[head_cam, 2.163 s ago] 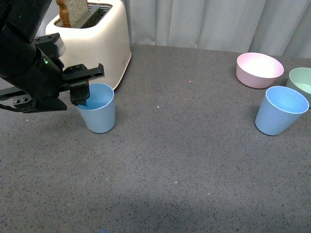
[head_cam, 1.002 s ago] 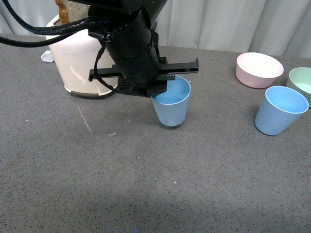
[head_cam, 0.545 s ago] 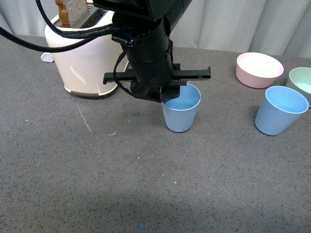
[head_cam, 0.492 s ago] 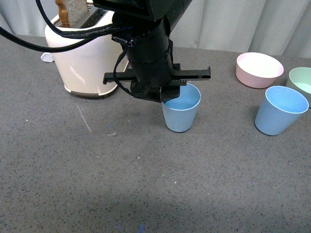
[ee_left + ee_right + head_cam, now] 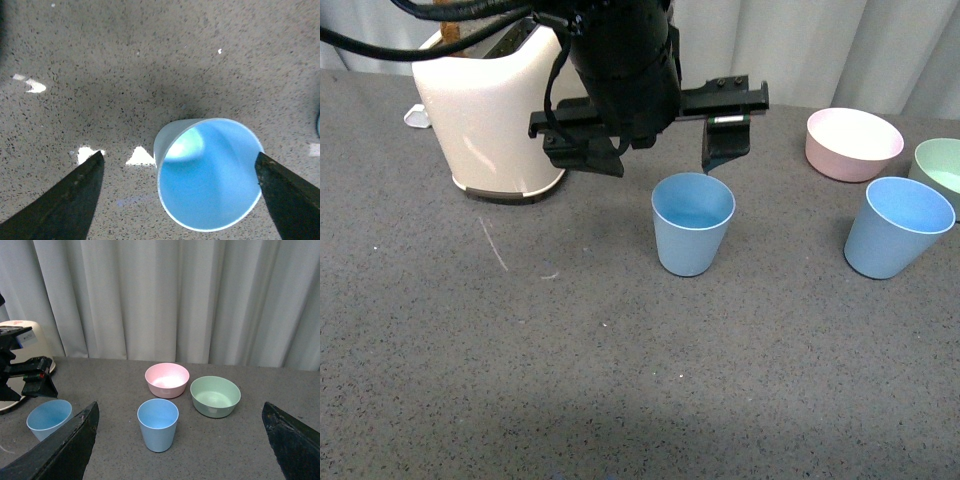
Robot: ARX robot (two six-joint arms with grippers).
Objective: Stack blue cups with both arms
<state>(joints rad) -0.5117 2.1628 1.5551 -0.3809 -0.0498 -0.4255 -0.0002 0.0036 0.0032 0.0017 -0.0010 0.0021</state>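
Note:
One blue cup (image 5: 692,223) stands upright on the grey table in the middle. My left gripper (image 5: 660,150) hangs just above and behind it, open and empty. In the left wrist view the cup (image 5: 207,175) sits between and below the spread fingertips (image 5: 65,200). The second blue cup (image 5: 897,227) stands upright at the right. My right gripper (image 5: 175,450) is open and empty, well back from that cup (image 5: 158,424). It does not show in the front view. The right wrist view also shows the first cup (image 5: 48,417) under the left gripper.
A cream toaster (image 5: 495,110) with bread in it stands at the back left. A pink bowl (image 5: 853,143) and a pale green bowl (image 5: 940,170) sit behind the right cup. A grey curtain hangs behind the table.
My left gripper carried the cup from beside the toaster to the middle. It has let go and risen above it. The cup now stands free.

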